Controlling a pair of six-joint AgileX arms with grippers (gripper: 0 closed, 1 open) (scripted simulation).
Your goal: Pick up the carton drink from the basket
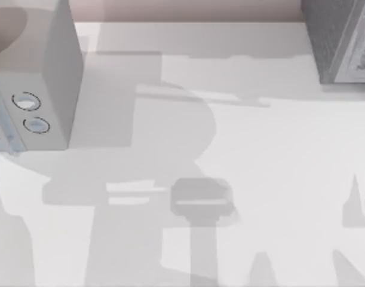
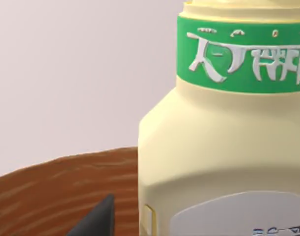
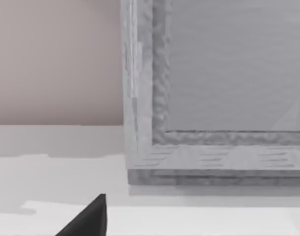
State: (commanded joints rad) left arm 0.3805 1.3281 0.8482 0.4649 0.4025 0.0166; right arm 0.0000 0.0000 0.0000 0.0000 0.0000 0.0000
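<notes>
Carton drink (image 2: pixel 223 142), pale yellow with green neck band, stood close before the left tool (image 2: pixel 98 219).

Left tool: one dark fingertip showed beside the drink's lower body; its opening and any hold could not be told. Brown woven basket (image 2: pixel 56 191) rim curved behind the drink. Judged: approach made, lift not confirmed. Right tool (image 3: pixel 88 219): one fingertip over the white tabletop (image 1: pixel 266 155), facing a grey box (image 3: pixel 213 98), apparently idle. Open tabletop lay between two grey appliances (image 1: pixel 45 72).
</notes>
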